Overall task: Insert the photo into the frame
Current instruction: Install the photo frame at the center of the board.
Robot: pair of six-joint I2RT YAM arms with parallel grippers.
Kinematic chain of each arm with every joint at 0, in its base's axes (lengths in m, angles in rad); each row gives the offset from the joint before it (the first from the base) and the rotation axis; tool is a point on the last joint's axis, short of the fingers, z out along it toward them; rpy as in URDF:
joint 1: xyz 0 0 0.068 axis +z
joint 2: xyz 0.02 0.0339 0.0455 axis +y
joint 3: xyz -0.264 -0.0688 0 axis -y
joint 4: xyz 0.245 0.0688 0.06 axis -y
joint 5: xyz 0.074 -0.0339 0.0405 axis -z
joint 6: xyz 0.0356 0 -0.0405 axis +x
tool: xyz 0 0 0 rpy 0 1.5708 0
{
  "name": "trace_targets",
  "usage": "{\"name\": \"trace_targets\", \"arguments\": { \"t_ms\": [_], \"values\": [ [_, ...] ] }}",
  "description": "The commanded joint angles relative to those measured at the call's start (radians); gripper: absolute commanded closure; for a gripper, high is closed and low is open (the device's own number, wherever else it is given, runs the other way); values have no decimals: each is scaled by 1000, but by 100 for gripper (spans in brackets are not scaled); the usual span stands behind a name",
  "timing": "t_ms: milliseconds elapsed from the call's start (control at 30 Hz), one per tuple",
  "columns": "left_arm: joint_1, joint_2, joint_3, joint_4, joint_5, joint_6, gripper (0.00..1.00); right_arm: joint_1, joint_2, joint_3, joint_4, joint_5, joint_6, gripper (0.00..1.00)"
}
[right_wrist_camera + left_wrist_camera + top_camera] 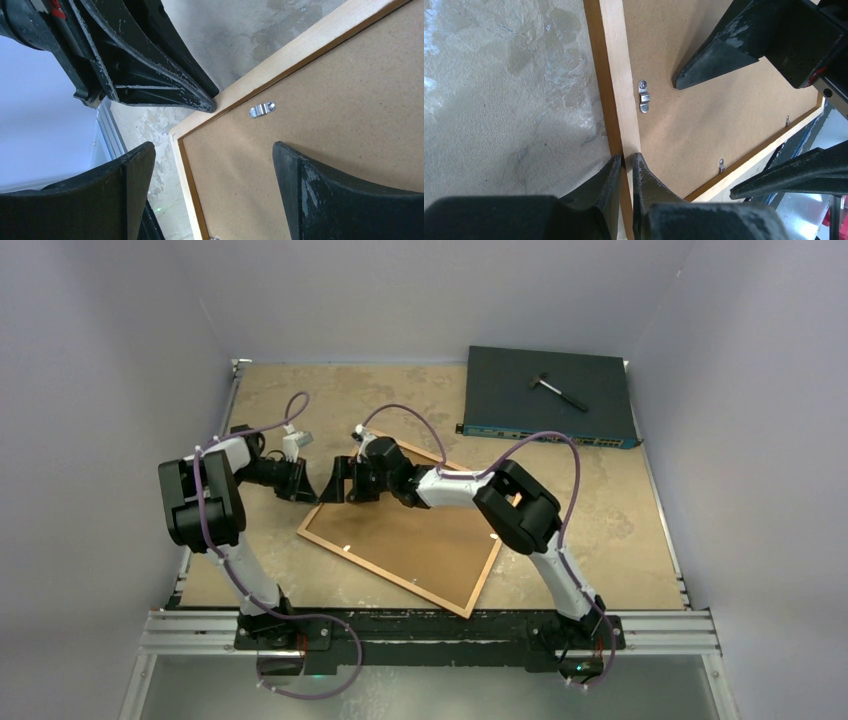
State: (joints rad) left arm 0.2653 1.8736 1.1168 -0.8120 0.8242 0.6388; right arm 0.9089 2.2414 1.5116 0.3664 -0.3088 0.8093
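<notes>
The frame lies face down on the table, with the plain brown backing board set in it under small metal clips. The photo is not in view. My left gripper is shut on the frame's pale wooden rail near its far left corner; it also shows in the top view. My right gripper is open and empty. It hovers over that same corner, one finger over the table and one over the backing board. In the top view it faces the left gripper closely.
A dark flat electronics box sits at the back right with a small hammer-like tool on it. Grey walls enclose the table on three sides. A metal rail runs along the near edge.
</notes>
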Motion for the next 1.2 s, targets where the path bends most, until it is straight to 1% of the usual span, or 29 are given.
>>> {"name": "trace_targets", "arguments": {
  "t_ms": [0,433,1167],
  "values": [
    [-10,10,-44,61,-37,21,97,-1,28,46,33,-6,15,11],
    [-11,9,-54,72,-44,16,100,3,81,104,33,-25,19,12],
    [-12,9,-56,70,-39,27,100,13,133,149,34,-51,25,13]
  ]
}}
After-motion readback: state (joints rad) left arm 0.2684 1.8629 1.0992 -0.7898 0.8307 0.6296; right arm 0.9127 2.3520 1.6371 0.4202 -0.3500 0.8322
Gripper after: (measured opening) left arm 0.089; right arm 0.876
